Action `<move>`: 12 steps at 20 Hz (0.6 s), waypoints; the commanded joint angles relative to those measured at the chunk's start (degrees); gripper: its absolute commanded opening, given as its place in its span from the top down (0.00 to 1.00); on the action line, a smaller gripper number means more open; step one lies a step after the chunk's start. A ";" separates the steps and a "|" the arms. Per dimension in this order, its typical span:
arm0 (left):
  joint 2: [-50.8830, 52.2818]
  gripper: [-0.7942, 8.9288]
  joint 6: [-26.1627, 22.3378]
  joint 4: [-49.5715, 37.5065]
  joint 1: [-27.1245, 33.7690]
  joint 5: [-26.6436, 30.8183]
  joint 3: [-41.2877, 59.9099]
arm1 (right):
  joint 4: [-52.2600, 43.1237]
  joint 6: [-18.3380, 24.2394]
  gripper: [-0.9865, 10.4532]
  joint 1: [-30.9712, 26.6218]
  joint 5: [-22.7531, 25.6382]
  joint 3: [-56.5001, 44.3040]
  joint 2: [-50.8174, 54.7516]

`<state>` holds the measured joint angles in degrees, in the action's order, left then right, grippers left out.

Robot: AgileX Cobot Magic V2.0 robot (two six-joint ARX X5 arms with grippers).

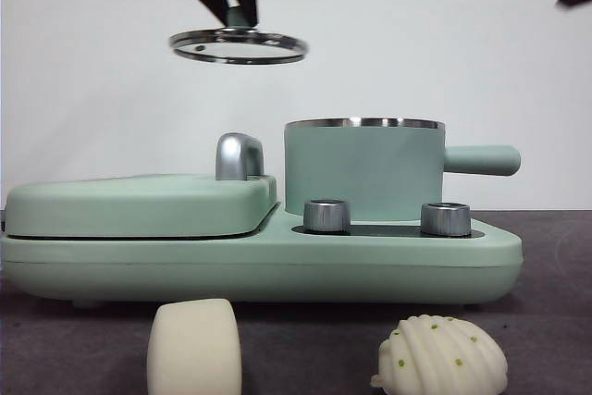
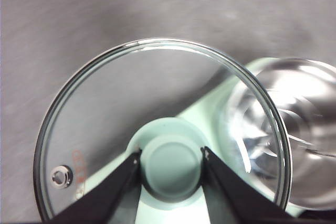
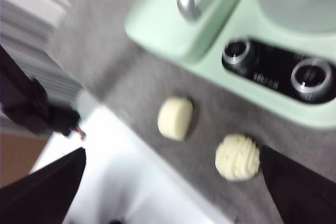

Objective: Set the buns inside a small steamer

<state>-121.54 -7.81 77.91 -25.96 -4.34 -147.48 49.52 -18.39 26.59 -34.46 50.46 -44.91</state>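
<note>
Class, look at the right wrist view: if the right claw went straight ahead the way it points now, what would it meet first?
Probably the ridged shell-shaped bun on the grey mat, which lies between the open right claw jaws; depth is unclear in this blurred view.

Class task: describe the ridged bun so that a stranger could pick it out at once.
Find the mint-green cooker. Two pale buns lie on the grey table before it. Yours, the ridged bun, lies below the control knobs; unlike the smooth bun, it is shell-shaped with green dots.

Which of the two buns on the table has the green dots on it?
The ridged, shell-shaped bun, lying in front of the appliance's two knobs. The other bun is a smooth cream block with no dots.
</note>
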 commanded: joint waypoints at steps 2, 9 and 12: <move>0.07 0.80 0.61 -0.87 2.34 0.11 -2.27 | -1.31 -4.55 0.46 12.09 6.78 2.25 -7.23; 0.07 0.80 0.63 -1.01 7.63 0.11 -2.27 | -2.97 -7.10 0.46 30.71 20.26 11.34 -27.78; 0.07 0.80 0.81 -1.01 9.60 0.11 -2.27 | -3.19 -7.08 0.46 34.51 23.34 16.15 -36.74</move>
<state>-121.54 -7.64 78.00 -16.10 -4.34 -147.48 46.81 -24.82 60.40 -11.49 65.69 -80.47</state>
